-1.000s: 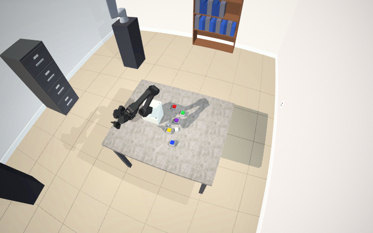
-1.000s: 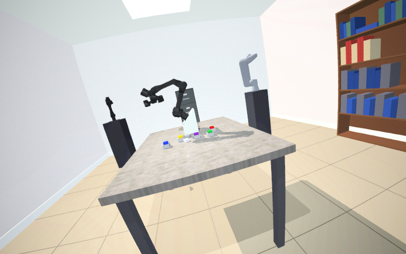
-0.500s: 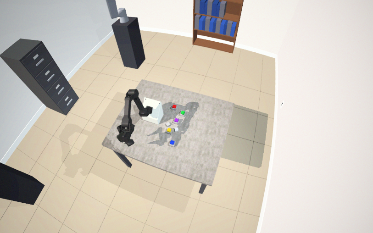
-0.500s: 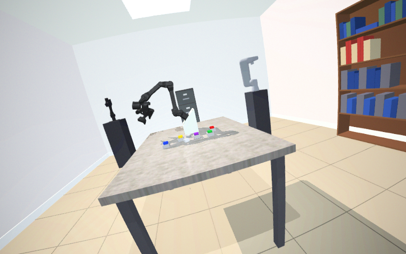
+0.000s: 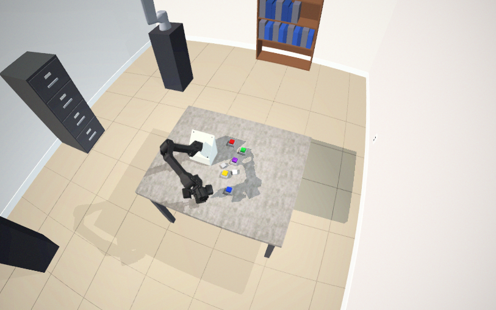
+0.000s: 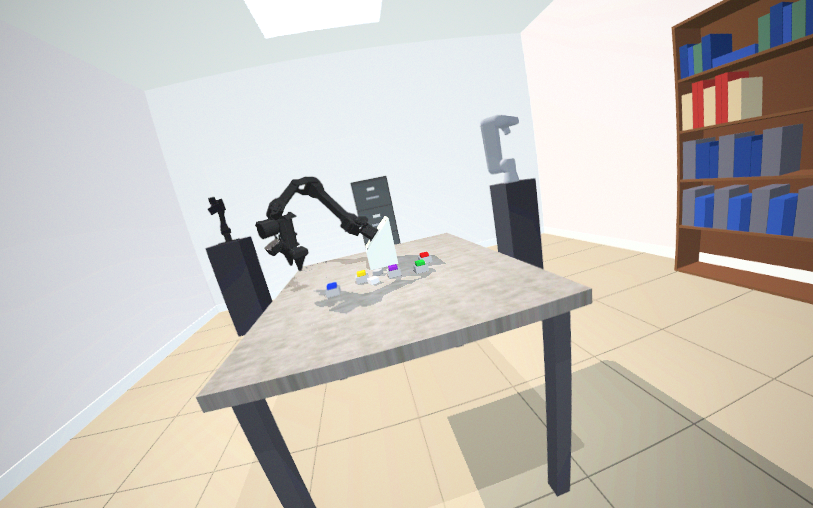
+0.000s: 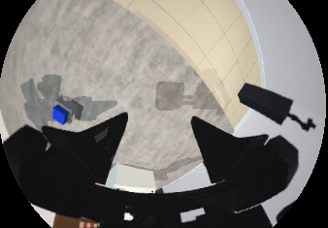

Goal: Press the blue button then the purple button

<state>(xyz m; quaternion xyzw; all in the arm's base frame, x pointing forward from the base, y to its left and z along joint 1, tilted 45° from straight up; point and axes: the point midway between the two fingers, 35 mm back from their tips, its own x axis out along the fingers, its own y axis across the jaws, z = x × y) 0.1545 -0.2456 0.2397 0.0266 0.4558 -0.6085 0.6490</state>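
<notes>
The blue button [image 5: 228,190] [image 6: 331,286] [image 7: 60,114] stands on a grey base, its cap raised. The purple button [image 5: 234,160] [image 6: 393,268] stands between the green and yellow buttons; it does not show in the wrist view. My gripper [image 6: 296,263] [image 7: 160,117] is open and empty, fingers pointing down. It hangs above the table near its edge, to the left of the blue button in the top view, touching nothing. In the wrist view the blue button lies left of the fingers. The fingertips are hard to make out in the top view.
The yellow button [image 5: 224,173] [image 6: 361,273], green button [image 5: 243,150] [image 6: 420,262] and red button [image 5: 231,141] [image 6: 423,255] stand on the table [image 5: 273,192] [image 6: 459,296]. A white block [image 5: 235,172] [image 6: 373,280] and a pale block [image 5: 223,165] lie between yellow and purple. A white mount stands by the arm's base.
</notes>
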